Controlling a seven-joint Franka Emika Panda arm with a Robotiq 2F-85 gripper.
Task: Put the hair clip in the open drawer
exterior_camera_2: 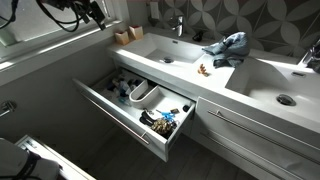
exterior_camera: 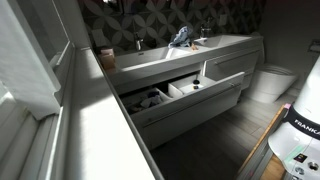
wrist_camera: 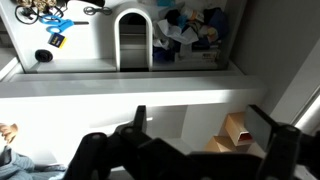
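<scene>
The hair clip (exterior_camera_2: 203, 70) looks like a small brown claw-shaped piece lying on the white counter between the two basins; it shows at the left edge of the wrist view (wrist_camera: 8, 130). The open drawer (exterior_camera_2: 128, 120) is wide, white and pulled out below the counter, with dividers and small items inside; it also shows in an exterior view (exterior_camera: 215, 86) and in the wrist view (wrist_camera: 120, 86). My gripper (wrist_camera: 200, 116) is open and empty, hanging above the counter's end, well away from the clip. It shows dark at the top left in an exterior view (exterior_camera_2: 90, 12).
A crumpled blue-grey cloth (exterior_camera_2: 228, 48) lies beside the clip and also shows in an exterior view (exterior_camera: 180, 38). A small wooden box (wrist_camera: 236, 135) stands under my right finger. Chrome faucets (exterior_camera_2: 179, 25) stand behind the basins. A white divider (exterior_camera_2: 145, 95) and clutter fill the drawer.
</scene>
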